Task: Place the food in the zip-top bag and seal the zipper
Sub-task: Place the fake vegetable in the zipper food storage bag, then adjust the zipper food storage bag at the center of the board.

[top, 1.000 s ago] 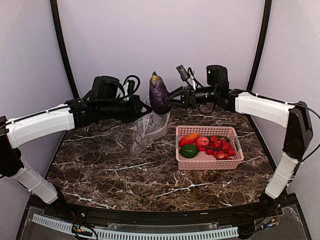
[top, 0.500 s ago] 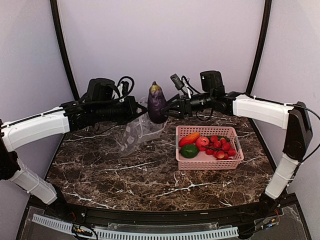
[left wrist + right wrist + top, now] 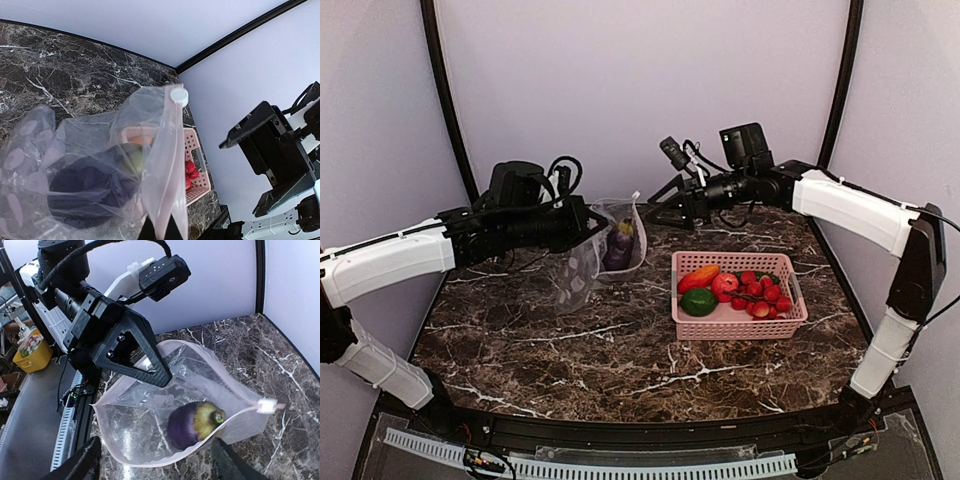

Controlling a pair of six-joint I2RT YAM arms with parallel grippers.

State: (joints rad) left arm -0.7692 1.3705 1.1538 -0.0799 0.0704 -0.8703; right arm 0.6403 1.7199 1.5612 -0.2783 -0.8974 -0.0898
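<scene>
The clear zip-top bag (image 3: 582,268) hangs open from my left gripper (image 3: 592,225), which is shut on its rim strip, the zipper (image 3: 169,150). A purple eggplant (image 3: 619,247) sits inside the bag, stem up (image 3: 195,425). Just right of the bag mouth and above it, my right gripper (image 3: 658,210) is open and empty, with the bag mouth (image 3: 165,390) framed between its fingers. A white slider (image 3: 267,406) sits at the zipper's end. The other food lies in the pink basket (image 3: 740,330): an orange-red piece (image 3: 700,277), a green pepper (image 3: 699,301) and red berries (image 3: 762,292).
The basket stands on the dark marble table (image 3: 570,350) at centre right, below the right arm. Black frame posts (image 3: 445,110) and pale walls close in the back. In the left wrist view the right arm (image 3: 272,150) hangs close beside the bag.
My right gripper opened and let go of the eggplant, which dropped into the bag. The right gripper then stayed near the bag mouth. The left arm shifted slightly left with the bag.
</scene>
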